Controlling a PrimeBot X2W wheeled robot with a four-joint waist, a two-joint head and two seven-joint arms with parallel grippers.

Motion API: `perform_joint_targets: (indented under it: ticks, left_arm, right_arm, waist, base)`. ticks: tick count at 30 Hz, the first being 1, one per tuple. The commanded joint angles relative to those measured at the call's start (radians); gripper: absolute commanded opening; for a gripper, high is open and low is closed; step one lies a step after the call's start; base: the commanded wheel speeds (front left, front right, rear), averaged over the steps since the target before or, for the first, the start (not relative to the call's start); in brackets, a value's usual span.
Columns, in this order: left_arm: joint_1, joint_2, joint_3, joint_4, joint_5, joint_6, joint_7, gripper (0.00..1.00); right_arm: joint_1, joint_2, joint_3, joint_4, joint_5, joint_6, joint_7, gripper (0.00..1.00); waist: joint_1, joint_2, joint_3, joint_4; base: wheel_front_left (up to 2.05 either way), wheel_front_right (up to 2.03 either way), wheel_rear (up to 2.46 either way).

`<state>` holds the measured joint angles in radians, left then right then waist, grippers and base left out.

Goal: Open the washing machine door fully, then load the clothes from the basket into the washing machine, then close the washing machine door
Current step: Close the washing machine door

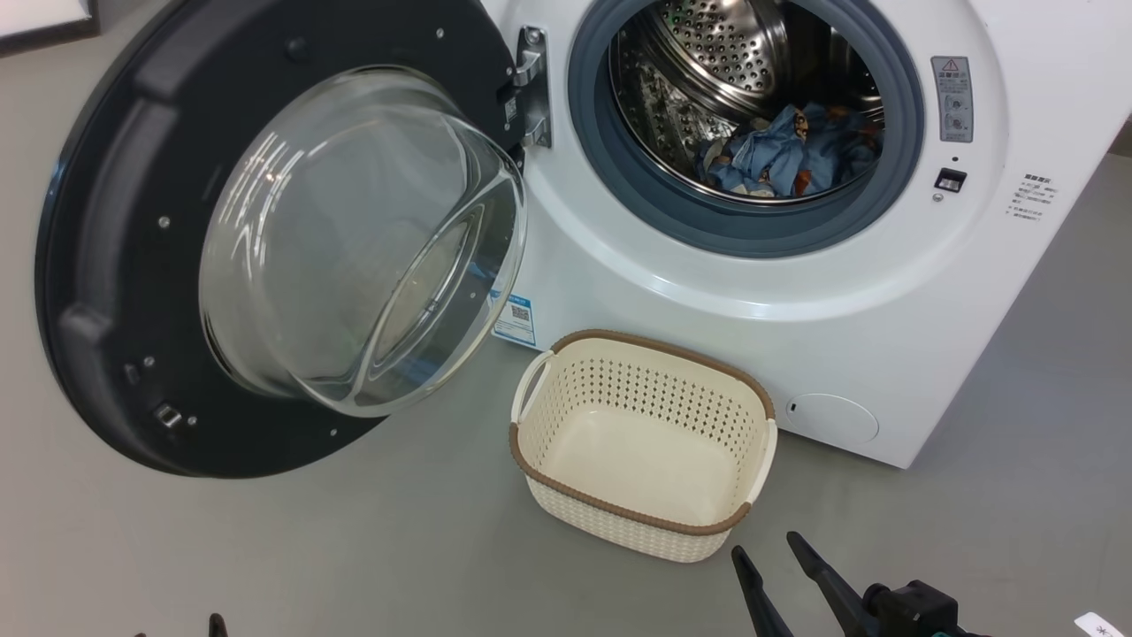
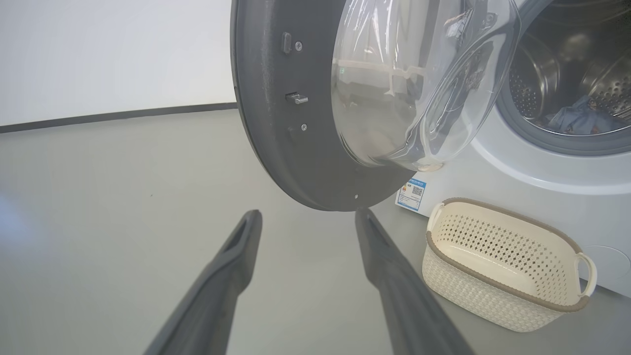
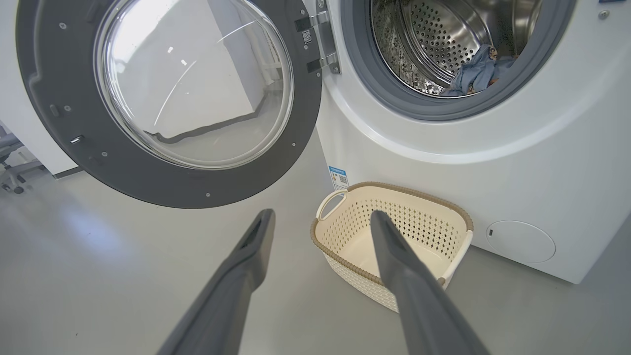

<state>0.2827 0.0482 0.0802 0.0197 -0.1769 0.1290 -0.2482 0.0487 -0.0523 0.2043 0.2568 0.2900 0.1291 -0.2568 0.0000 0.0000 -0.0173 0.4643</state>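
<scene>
The washing machine (image 1: 796, 292) stands with its round black-rimmed door (image 1: 115, 265) swung wide to the left. Blue printed clothes (image 1: 787, 155) lie inside the steel drum. On the floor before the machine, the cream basket (image 1: 539, 389) holds nothing. My right gripper (image 1: 765, 553) hovers open just in front of the basket's near side, fingers pointing up-left. In the right wrist view only its right finger overlaps the basket (image 3: 456, 222). My left gripper (image 2: 308, 214) is open below the door's lower edge (image 2: 276, 148), with a fingertip (image 1: 216, 624) at the head view's bottom left.
Grey floor (image 1: 354, 548) spreads to the left and in front of the machine. A white wall with a dark baseboard (image 2: 113, 116) runs behind the door. A blue label sticker (image 1: 515, 318) sits low on the machine's front.
</scene>
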Motion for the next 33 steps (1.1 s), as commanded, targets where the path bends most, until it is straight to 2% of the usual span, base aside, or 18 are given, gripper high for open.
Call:
perform_joint_targets:
  ticks: [1, 21, 22, 23, 33]
  left_arm:
    - [-0.028, 0.003, 0.031, -0.026, 0.003, 0.008, -0.014, 1.00]
    - [-0.032, 0.003, 0.037, -0.020, 0.006, 0.012, -0.014, 0.98]
    - [-0.033, 0.003, 0.037, -0.021, 0.008, 0.012, -0.014, 0.47]
    - [-0.033, 0.003, 0.036, -0.022, 0.009, 0.011, -0.014, 0.00]
    - [-0.062, 0.002, 0.081, -0.068, -0.047, 0.004, -0.014, 0.00]
  right_arm:
    - [-0.026, 0.002, 0.020, -0.026, -0.017, 0.002, -0.005, 1.00]
    - [-0.032, 0.002, 0.027, -0.021, -0.014, 0.002, -0.005, 1.00]
    - [-0.033, 0.002, 0.027, -0.021, -0.014, 0.002, -0.005, 1.00]
    - [-0.032, 0.002, 0.027, -0.021, -0.013, 0.002, -0.005, 1.00]
    - [-0.029, 0.002, 0.017, -0.030, -0.014, 0.002, -0.005, 1.00]
  waist:
    - [0.0000, 0.0000, 0.001, 0.005]
    - [0.0000, 0.0000, 0.004, 0.016]
    - [0.0000, 0.0000, 0.004, 0.015]
    - [0.0000, 0.0000, 0.004, 0.014]
    - [0.0000, 0.0000, 0.009, 0.012]
  base:
    - [0.00, 0.00, 0.00]
    - [0.00, 0.00, 0.00]
    - [0.00, 0.00, 0.00]
    - [0.00, 0.00, 0.00]
    - [0.00, 0.00, 0.00]
